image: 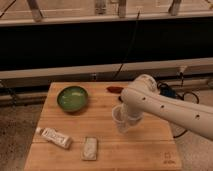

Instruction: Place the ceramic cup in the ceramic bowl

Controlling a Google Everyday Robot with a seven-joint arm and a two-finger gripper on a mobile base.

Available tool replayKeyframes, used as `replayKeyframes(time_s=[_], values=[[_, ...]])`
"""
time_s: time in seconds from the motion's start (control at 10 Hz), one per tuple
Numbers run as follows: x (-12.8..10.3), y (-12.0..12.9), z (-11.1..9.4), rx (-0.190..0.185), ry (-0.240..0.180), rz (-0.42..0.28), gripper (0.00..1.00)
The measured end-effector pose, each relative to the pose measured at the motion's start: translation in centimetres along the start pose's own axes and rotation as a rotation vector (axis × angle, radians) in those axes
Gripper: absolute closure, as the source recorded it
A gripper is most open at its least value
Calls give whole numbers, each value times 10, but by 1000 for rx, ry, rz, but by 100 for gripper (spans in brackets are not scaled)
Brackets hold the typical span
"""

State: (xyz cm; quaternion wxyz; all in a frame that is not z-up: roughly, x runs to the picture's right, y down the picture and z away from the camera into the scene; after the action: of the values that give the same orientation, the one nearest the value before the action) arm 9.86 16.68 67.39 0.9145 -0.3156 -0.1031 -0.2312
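Taking the wooden table (150,150) from its middle, a white printed tube (55,138) lies at about 8 o'clock near the left edge, slanted across the boards. Above it, at 10 o'clock, the ceramic bowl (73,98) sits upright with its green inside showing and nothing in it. A flat white packet (89,148) lies at 7 o'clock, close to the front edge and just right of the tube without touching it. At 12 o'clock, by the back edge, rests a small red thing (114,89) whose kind cannot be made out.

The ceramic cup (119,116) is just right of the middle, upright, well apart from the bowl. Seen from the cup, the bowl lies at 10 o'clock, and the stretch of board between them shows plain wood. The red thing is at 12 o'clock from the cup and the tube and packet at 7 to 8 o'clock, all off that line.

The gripper (124,123) is right at the cup, mostly hidden under the bulky white arm (165,107), which reaches in from 4 o'clock. It has hold of the cup. A dark cable (129,47) hangs behind the table.
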Motion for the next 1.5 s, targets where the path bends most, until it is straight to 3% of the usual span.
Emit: replayKeyframes(time_s=[1.0,1.5], values=[[-32,-67,-13,-29,6,-132,100],[-52,-104,-20,-25,12,-190,100]])
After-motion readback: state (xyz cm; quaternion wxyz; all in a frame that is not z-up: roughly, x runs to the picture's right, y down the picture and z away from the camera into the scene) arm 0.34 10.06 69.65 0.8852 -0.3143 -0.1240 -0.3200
